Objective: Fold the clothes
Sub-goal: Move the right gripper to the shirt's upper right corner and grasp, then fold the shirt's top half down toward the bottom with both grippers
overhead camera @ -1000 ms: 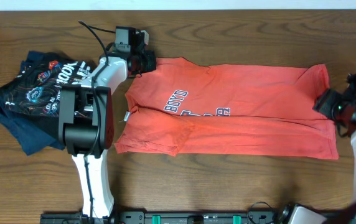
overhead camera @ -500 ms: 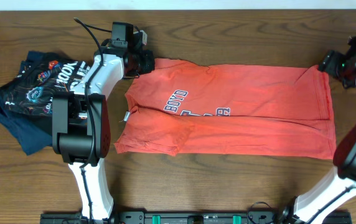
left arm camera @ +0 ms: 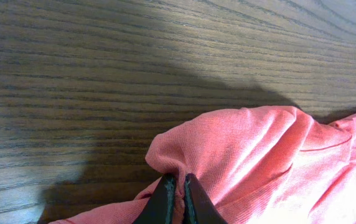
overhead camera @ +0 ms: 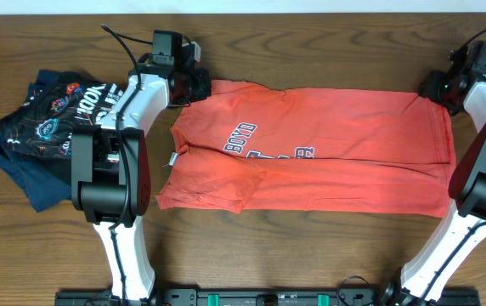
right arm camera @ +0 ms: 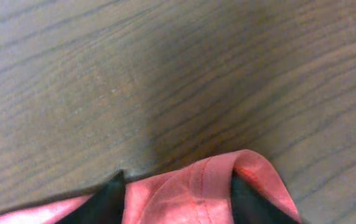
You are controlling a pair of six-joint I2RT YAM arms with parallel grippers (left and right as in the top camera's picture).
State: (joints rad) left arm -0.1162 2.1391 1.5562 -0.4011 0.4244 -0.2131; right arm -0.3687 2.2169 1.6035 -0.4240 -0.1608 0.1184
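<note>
The right gripper (overhead camera: 432,86) has moved from the T-shirt (overhead camera: 328,161)'s right edge to its far right corner, jaws astride the hem, whether clamped I cannot tell. The left gripper (overhead camera: 199,85) stays clamped on the far left corner. The T-shirt lies flat in the middle of the table (overhead camera: 311,255), long axis left to right, hem rightward.

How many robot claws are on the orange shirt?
2. The left gripper pinches the orange shirt at its far left corner; the right gripper sits at the far right corner, fingers either side of the hem.

Dark garments (overhead camera: 39,127), perhaps two, on table (overhead camera: 311,246)
</note>
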